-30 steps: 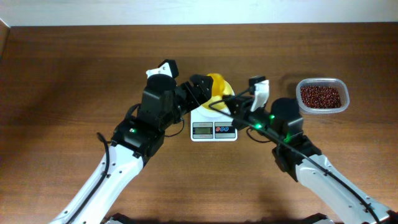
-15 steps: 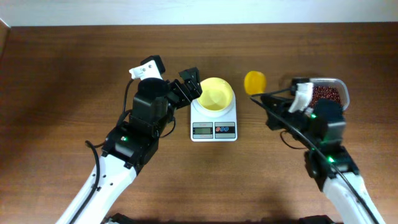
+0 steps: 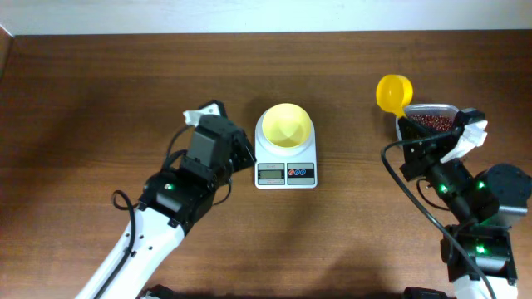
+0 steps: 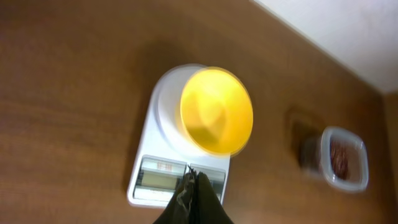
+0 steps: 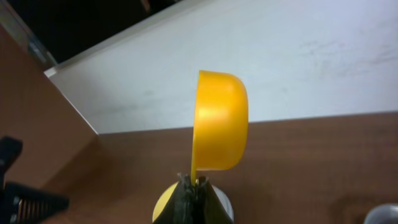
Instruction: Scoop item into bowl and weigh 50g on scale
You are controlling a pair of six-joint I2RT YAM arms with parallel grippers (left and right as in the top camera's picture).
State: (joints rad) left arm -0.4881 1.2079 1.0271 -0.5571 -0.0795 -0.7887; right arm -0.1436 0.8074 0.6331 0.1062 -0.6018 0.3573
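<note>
The pale yellow bowl (image 3: 285, 126) (image 4: 216, 119) stands on the white scale (image 3: 286, 173) (image 4: 155, 186), and no beans show inside it. My left gripper (image 3: 248, 158) (image 4: 191, 177) is shut on nothing, just left of the scale's display and apart from the bowl. Raised at the right, my right gripper (image 3: 407, 126) (image 5: 193, 182) is shut on the handle of a yellow scoop (image 3: 392, 91) (image 5: 219, 121), which is turned on its side beside the clear tub (image 3: 432, 110) (image 4: 345, 158). Dark red-brown beans (image 3: 428, 122) fill the tub, partly hidden by my right arm.
A pale wall runs along the far edge of the brown wooden table (image 3: 100, 91). The tub sits at the far right, close to that edge. The left arm's body lies at the front left, the right arm's at the front right.
My left gripper drew back from the bowl to the left and shut. My right arm carried the scoop from over the bowl to the right, up to the tub of beans.
</note>
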